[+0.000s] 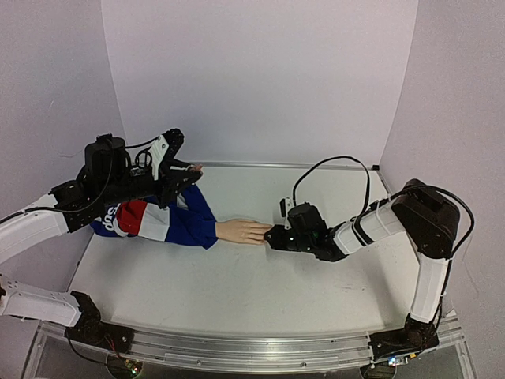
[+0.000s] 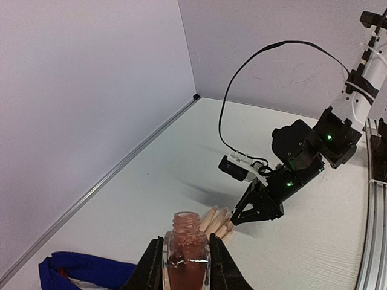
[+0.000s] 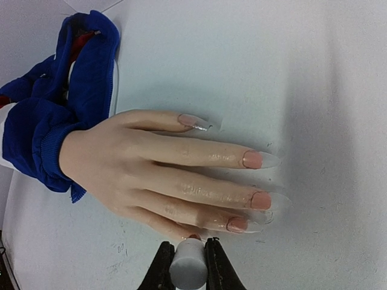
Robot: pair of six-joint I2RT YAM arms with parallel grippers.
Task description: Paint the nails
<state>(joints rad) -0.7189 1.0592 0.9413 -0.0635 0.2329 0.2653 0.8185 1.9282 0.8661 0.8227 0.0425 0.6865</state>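
A white cap (image 3: 187, 270) is clamped in the right gripper (image 3: 186, 258) at bottom centre, close beside the lowest finger. Above it, mid-frame, the nails (image 3: 253, 159) are seen pink with long clear tips on the flat-lying mannequin hand (image 3: 133, 169). An uncapped pink bottle (image 2: 186, 244) is gripped by the left gripper (image 2: 186, 263).

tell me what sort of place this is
Probably a robot lab test cell: pale walls box in a white table, robot arms mount on a metal rail, and a mannequin hand lies there.
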